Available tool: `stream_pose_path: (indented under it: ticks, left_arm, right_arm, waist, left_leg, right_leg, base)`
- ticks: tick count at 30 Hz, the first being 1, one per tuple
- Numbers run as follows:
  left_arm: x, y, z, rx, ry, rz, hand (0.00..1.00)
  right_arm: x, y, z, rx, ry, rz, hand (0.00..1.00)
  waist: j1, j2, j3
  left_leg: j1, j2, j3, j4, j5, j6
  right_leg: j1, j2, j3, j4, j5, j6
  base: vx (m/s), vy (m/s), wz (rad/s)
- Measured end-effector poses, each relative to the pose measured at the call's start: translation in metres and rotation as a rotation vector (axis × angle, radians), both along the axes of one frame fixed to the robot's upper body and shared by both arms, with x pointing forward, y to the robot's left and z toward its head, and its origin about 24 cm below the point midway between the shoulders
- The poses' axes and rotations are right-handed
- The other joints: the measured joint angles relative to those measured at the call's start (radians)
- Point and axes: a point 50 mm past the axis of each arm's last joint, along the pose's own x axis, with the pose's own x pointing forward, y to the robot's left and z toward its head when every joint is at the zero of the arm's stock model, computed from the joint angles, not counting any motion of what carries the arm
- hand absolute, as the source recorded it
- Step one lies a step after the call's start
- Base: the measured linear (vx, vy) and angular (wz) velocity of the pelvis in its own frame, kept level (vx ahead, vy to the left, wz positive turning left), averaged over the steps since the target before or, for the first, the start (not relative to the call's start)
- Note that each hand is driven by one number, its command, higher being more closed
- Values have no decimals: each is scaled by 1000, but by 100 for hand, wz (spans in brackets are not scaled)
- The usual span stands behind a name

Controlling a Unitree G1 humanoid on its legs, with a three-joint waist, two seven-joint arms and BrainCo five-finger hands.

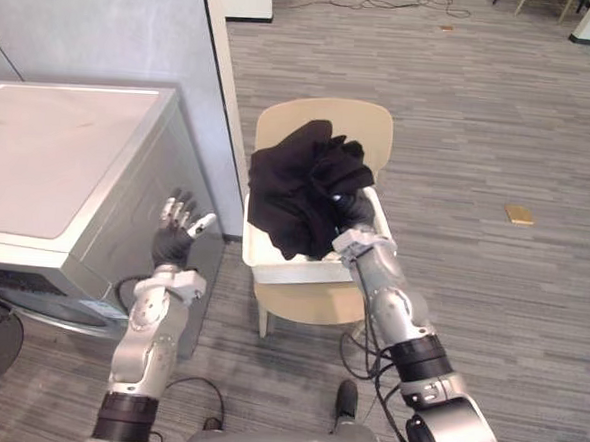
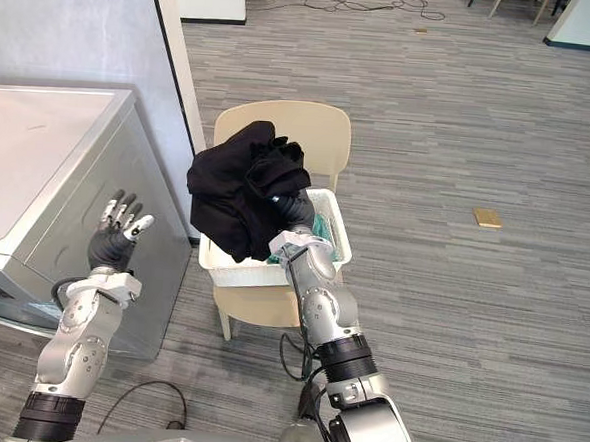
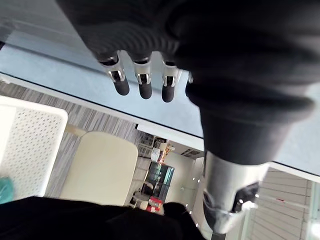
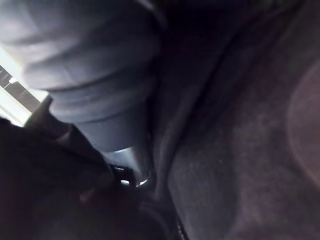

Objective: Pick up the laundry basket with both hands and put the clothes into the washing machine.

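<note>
The left wrist view showed the left hand (image 3: 144, 82) with straight, spread fingers, plus the perforated wall of the white plastic laundry basket (image 3: 27, 145). The right wrist view showed the right hand (image 4: 95, 90) sunk in the crumpled black garment (image 4: 240, 150); whether it gripped could not be told. In the right eye view, a teal cloth (image 2: 321, 227) lay against the basket's right wall. At frame centre the basket stood on a cream moulded chair (image 1: 366, 120). A silver-grey washing machine (image 1: 58, 156) filled the left of the frame, with the left hand raised beside it. The garment was heaped above the basket's rim. A small tan object (image 1: 519, 214) lay on the striped grey carpet (image 1: 502, 113).
</note>
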Motion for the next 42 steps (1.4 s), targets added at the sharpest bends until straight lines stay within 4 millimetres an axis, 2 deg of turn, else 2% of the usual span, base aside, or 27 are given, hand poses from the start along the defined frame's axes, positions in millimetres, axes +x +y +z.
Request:
stream_pose_path:
  ticks: [5, 9, 16, 27, 28, 33, 42]
  left_arm:
    - [0, -18, -2, 7, 15, -111, 0]
    - [6, -36, -1, 9, 16, -216, 0]
    - [14, -63, -9, -3, 74, -351, 0]
    - [27, -86, -16, 76, 123, -433, 0]
    - [28, -88, -15, 75, 122, -435, 100]
    - [33, -91, -14, 69, 128, -425, 100]
    - [33, -100, -11, -51, 130, -413, 100]
  right_arm:
    - [-3, 0, -7, -17, 20, 11, 100]
    - [-5, 5, -9, -35, 18, 43, 100]
    - [-7, 9, -12, -71, 25, 82, 100]
    - [-11, 16, -16, -78, 42, 131, 100]
    - [-11, 17, -16, -78, 41, 136, 100]
    - [-12, 19, -15, -75, 33, 140, 100]
    - [-13, 21, -9, -66, 5, 137, 100]
  waist:
    - [-4, -1, -28]
    - [-8, -1, -29]
    - [-25, -1, -30]
    - [-50, -3, -33]
    - [-51, -4, -33]
    - [-58, -10, -37]
    - [-66, -21, -41]
  left_leg:
    - [3, 7, 6, 2, -7, -5]
    - [5, 14, 14, 14, -16, -6]
    - [16, 13, 30, 18, -24, -7]
    - [2, 14, 30, 53, -43, -8]
    - [2, 14, 30, 53, -43, -8]
    - [1, 14, 29, 53, -43, -8]
    - [2, 14, 32, 53, -43, -7]
  right_leg:
    - [1, 8, 2, 0, 6, 1]
    - [3, 14, 6, 0, 6, 1]
    - [3, 18, 25, 0, 5, 0]
    - [3, 18, 35, 0, 7, -1]
    - [3, 18, 35, 0, 7, -1]
    - [3, 18, 37, -1, 7, -2]
    - [3, 18, 40, -1, 8, -2]
  base:
    - [16, -2, -3]
    - [-6, -7, -5]
    - [-13, -1, -7]
    - [-3, 0, -1]
    - [0, 0, 0]
    - [0, 0, 0]
    - [0, 0, 0]
